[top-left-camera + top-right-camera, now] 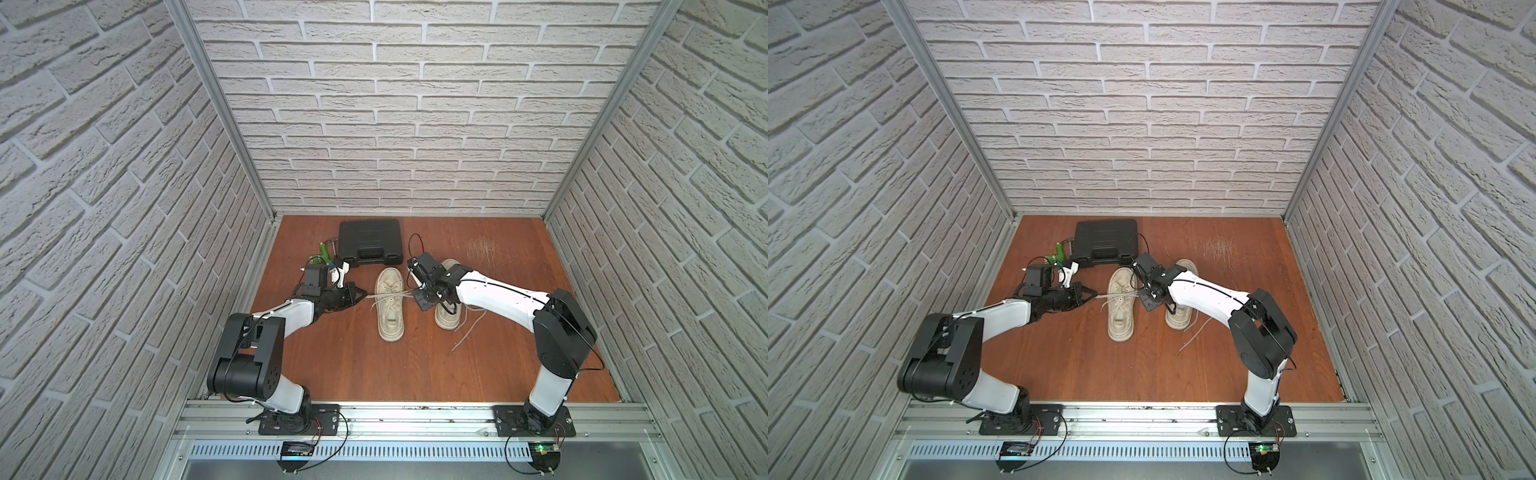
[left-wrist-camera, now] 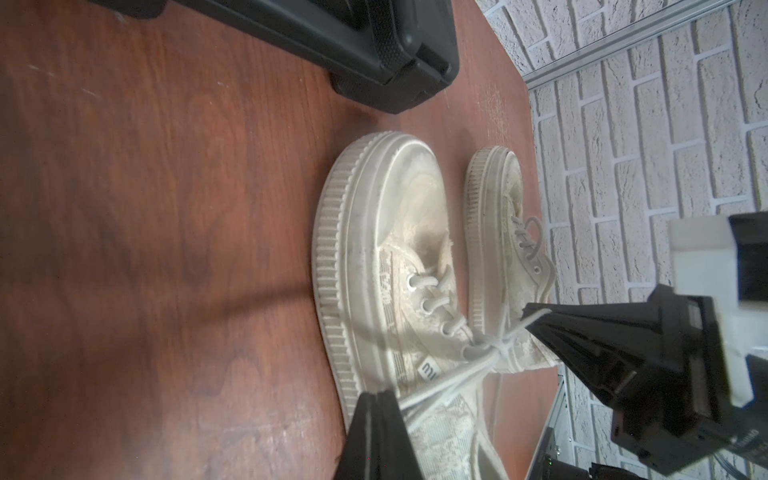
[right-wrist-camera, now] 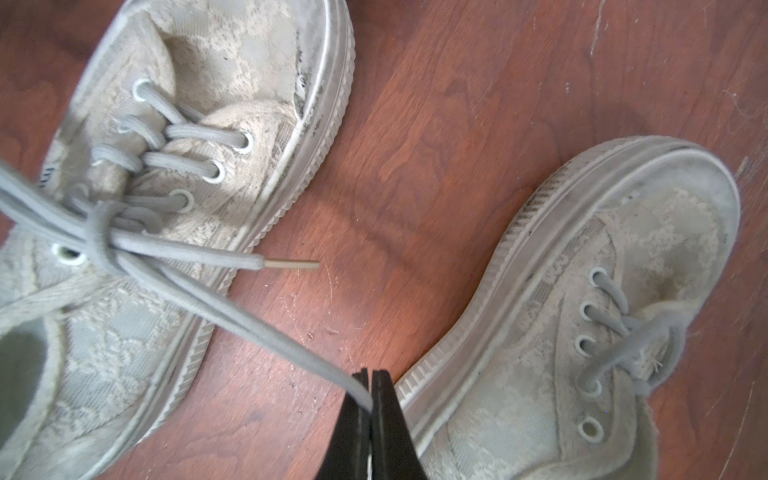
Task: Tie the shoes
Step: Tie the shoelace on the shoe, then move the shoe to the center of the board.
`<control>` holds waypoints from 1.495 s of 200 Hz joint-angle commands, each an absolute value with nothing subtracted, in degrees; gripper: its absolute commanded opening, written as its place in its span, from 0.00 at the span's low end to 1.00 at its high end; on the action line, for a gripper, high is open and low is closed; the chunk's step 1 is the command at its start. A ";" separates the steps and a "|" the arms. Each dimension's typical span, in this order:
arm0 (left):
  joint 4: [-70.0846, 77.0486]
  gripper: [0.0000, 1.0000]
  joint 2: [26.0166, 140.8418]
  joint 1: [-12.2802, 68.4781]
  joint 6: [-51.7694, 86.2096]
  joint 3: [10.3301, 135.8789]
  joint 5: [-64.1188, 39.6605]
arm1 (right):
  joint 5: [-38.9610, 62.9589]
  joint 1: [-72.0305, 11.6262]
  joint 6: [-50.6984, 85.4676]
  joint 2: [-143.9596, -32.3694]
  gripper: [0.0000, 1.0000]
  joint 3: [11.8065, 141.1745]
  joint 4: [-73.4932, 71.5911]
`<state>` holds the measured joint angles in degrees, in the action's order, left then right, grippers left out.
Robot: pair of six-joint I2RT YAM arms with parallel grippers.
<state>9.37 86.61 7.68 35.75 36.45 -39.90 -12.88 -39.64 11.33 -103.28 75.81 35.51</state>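
- The worn off-white canvas sneaker (image 1: 390, 309) lay on the reddish wooden tabletop (image 1: 332, 365), toe away from me.
- Its cream lace knot (image 3: 102, 232) sat between my left claw (image 2: 376, 401) and right claw (image 3: 371, 395).
- Each claw was pinched closed on a lace strand stretched crosswise to the shoe.

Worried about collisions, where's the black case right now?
In both top views the case lies at the back of the table, left of centre, just behind the left shoe, a green tool on its left.
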 commanded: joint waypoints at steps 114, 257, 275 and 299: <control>10.23 0.00 84.82 6.25 34.73 35.53 -39.60 | -13.75 -39.49 9.33 -100.16 0.10 74.59 36.26; -22.02 0.64 75.60 24.38 17.28 49.43 -17.63 | 0.90 -25.24 14.35 -72.36 0.83 60.47 24.35; -24.01 0.66 80.61 27.95 15.93 53.21 -13.86 | 0.79 -24.62 15.01 -71.41 0.83 58.86 24.17; -25.66 0.70 86.84 31.33 14.83 58.09 -11.02 | 0.79 -24.33 15.89 -70.79 0.83 57.08 23.77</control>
<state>-21.19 82.08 28.88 17.98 54.11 -17.41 1.21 -24.73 14.15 -72.51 58.59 26.11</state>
